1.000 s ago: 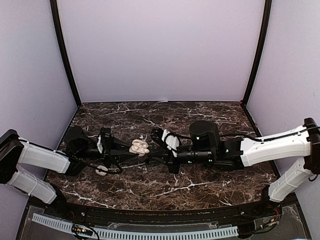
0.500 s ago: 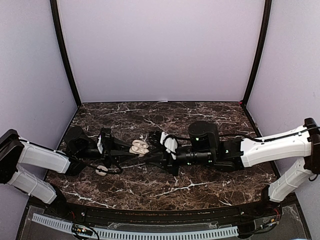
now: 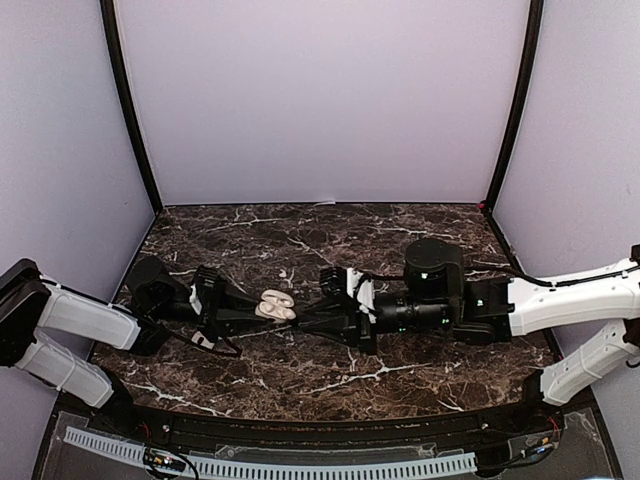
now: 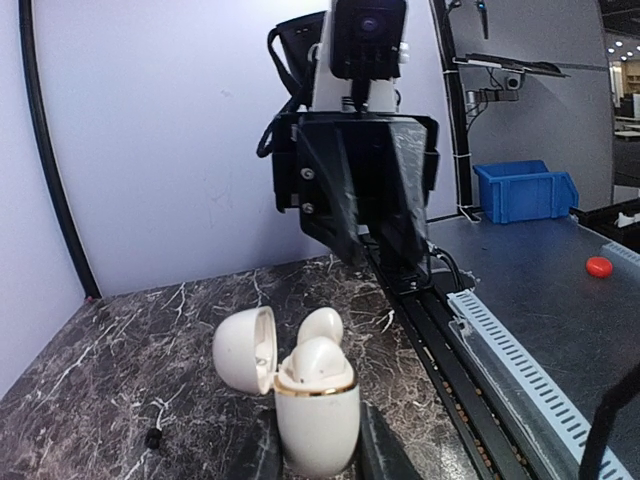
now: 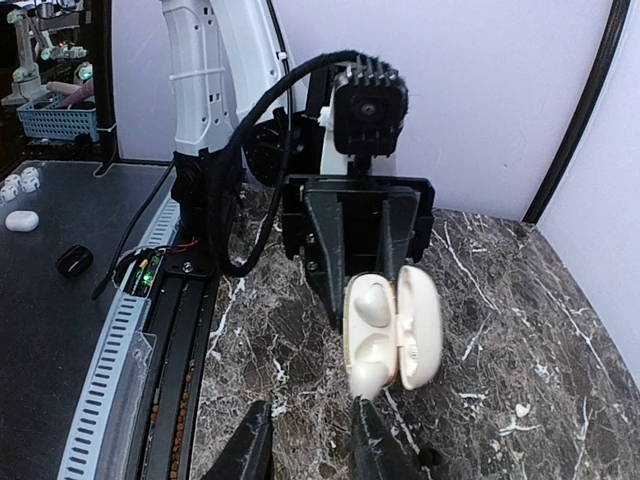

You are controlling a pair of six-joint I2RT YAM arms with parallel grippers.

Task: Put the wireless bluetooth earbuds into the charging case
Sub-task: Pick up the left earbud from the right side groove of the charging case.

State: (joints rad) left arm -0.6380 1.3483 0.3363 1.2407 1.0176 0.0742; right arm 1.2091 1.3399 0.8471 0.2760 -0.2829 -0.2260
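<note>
The cream charging case (image 4: 316, 425) with a gold rim stands between my left gripper's (image 4: 315, 445) fingers, which are shut on its body. Its lid (image 4: 244, 349) hangs open to the back. Two cream earbuds sit in its mouth: one (image 4: 316, 362) lies low in its socket, the other (image 4: 322, 324) stands higher behind it. In the right wrist view the case (image 5: 385, 335) faces me with an earbud (image 5: 368, 378) poking out just above one fingertip. My right gripper (image 5: 308, 440) is open and holds nothing. From above, the case (image 3: 275, 305) lies between left gripper (image 3: 258, 312) and right gripper (image 3: 312, 318).
A small black bit (image 4: 153, 437) lies on the marble behind the case. A white speck (image 5: 522, 410) rests on the table behind the case. The black rail (image 4: 470, 380) and white slotted strip (image 4: 520, 365) run along the table's near edge.
My right gripper was shut at the case's mouth; it has opened and drawn back to the right. The left gripper has shifted slightly nearer with the case.
</note>
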